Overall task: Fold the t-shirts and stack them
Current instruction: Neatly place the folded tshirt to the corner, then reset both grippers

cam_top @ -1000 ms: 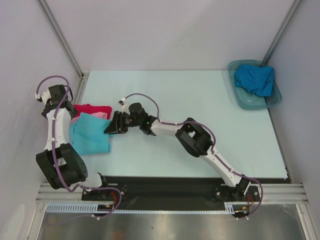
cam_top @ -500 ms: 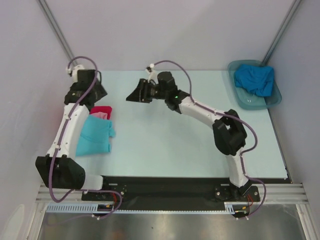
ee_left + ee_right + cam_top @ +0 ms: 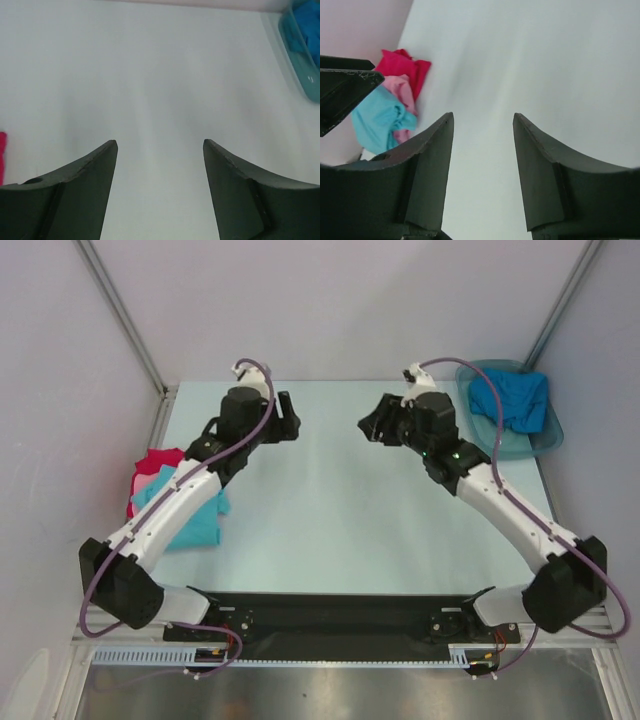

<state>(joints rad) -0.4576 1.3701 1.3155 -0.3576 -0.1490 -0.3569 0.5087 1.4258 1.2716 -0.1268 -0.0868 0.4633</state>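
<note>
Three t-shirts lie piled at the table's left edge: red [image 3: 152, 459] at the back, pink [image 3: 147, 481] in the middle and turquoise [image 3: 192, 523] on top toward the front. The right wrist view shows the same red [image 3: 400, 66], pink [image 3: 403, 93] and turquoise [image 3: 376, 121] pile. A deeper blue t-shirt [image 3: 512, 400] lies crumpled in the teal tub [image 3: 478, 437]. My left gripper [image 3: 291, 416] hangs open and empty over the far left of the table [image 3: 160, 142]. My right gripper [image 3: 368, 427] faces it, open and empty [image 3: 483, 115], just left of the tub.
The tub [image 3: 298, 65] with the blue shirt [image 3: 308, 22] sits in the far right corner against the wall. Grey walls close in the left, back and right sides. Part of the left gripper [image 3: 345, 87] shows at the left edge of the right wrist view.
Both arms have left the shirt pile. The left gripper swung up and right along the back of the table. The right gripper swept right toward the tub. The pile now lies partly hidden under the left arm.
</note>
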